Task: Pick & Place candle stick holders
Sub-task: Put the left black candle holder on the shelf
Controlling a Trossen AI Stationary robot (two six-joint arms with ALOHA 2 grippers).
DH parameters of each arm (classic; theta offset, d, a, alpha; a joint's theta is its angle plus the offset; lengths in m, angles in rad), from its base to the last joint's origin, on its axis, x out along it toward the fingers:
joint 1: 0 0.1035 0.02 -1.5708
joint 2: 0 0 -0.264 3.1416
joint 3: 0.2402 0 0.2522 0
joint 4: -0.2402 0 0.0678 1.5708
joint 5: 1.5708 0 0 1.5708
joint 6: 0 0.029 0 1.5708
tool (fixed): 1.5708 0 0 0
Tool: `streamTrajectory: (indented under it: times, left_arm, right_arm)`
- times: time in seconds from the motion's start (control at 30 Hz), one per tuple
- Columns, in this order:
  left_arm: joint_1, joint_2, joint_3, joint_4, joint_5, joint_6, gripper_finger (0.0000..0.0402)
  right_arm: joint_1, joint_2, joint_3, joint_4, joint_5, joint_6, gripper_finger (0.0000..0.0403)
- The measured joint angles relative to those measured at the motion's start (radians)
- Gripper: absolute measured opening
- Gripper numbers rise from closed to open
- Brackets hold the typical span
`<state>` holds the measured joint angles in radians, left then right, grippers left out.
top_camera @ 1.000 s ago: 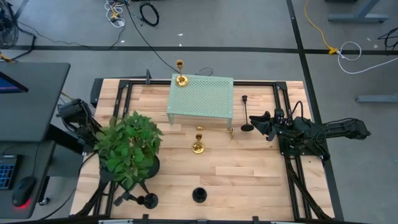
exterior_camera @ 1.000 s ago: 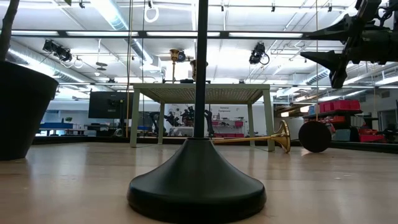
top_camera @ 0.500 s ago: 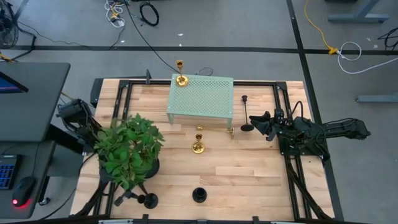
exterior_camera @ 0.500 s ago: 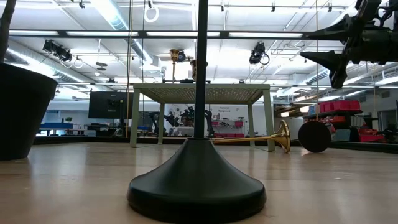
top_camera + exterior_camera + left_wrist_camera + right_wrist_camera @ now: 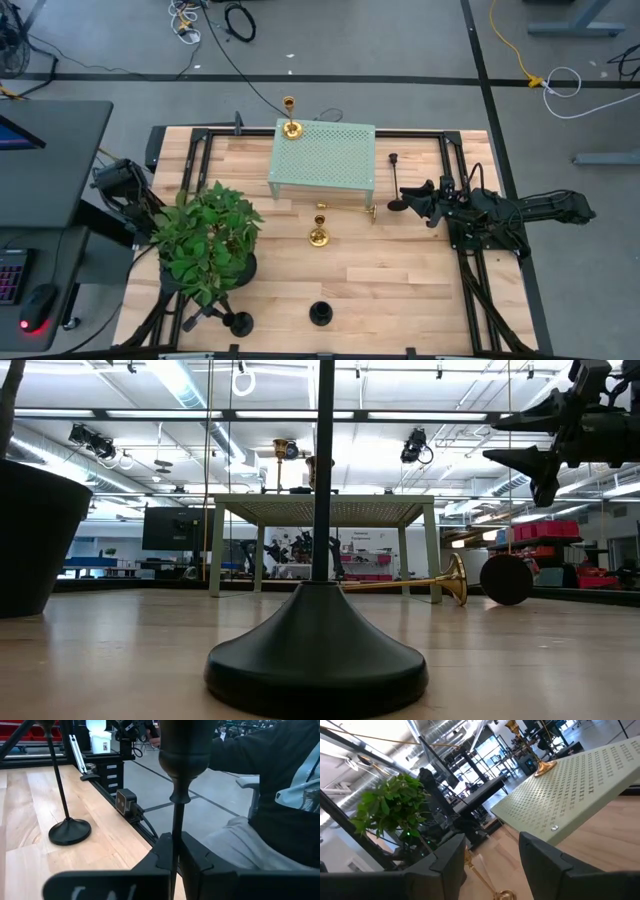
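My left gripper [image 5: 213,318] [image 5: 174,849] is at the near left, partly under the potted plant [image 5: 207,240], shut on a black candle stick holder [image 5: 182,755]. Its round base [image 5: 240,322] shows beside the fingers. A second black holder [image 5: 320,313] [image 5: 315,660] stands near the front edge. One gold holder [image 5: 290,127] stands on the pale green stand [image 5: 323,158], and another gold holder [image 5: 319,235] stands in front of it. A third gold holder [image 5: 405,585] lies on its side. A black holder [image 5: 397,204] lies by my open right gripper [image 5: 408,200] [image 5: 490,855], which hovers above the table. My left gripper pinches the black holder's thin stem [image 5: 175,827] between its two fingers, below the cup. The fingers come level from the table's left and lie across the stem. The holder stands upright in the hold. I cannot tell whether its base rests on the table.
The plant's dark pot [image 5: 30,530] and leaves overhang my left arm. Black frame rails [image 5: 470,270] run along the table's sides. A seated person [image 5: 280,795] is beyond the table's near edge. Bare wood [image 5: 400,280] lies at the centre right.
My right gripper has tipped slightly where it hovers. The holders on the table stay where they were.
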<state>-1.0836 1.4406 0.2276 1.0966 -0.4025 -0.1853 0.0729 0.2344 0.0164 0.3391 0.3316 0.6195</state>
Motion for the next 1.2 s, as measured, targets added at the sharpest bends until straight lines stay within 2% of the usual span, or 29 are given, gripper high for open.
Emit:
streamTrajectory:
  times: [0.23,0.47,0.7,0.9,1.0,1.2]
  left_arm:
    - [-0.028,-0.022,0.000,-0.005,-0.037,-0.004,0.0010]
    - [-0.119,-0.131,0.000,-0.056,-0.104,0.057,0.0010]
    - [-0.249,-0.266,0.000,-0.211,-0.240,0.047,0.0010]
    - [-0.383,-0.370,0.000,-0.230,-0.406,0.145,0.0010]
    - [-0.441,-0.414,0.000,-0.248,-0.490,0.142,0.0010]
    - [-0.532,-0.468,-0.001,-0.275,-0.592,0.164,0.0010]
  right_arm:
    - [0.000,0.000,0.000,0.001,0.000,0.000,0.0185]
    - [0.000,0.000,0.000,0.001,0.000,0.000,0.0185]
    - [0.000,0.000,0.000,0.004,0.000,0.000,0.0185]
    - [0.000,0.000,0.000,0.005,0.000,0.000,0.0185]
    - [0.000,0.000,0.000,0.005,0.000,0.000,0.0185]
    - [0.000,0.000,0.000,0.005,0.000,0.000,0.0185]
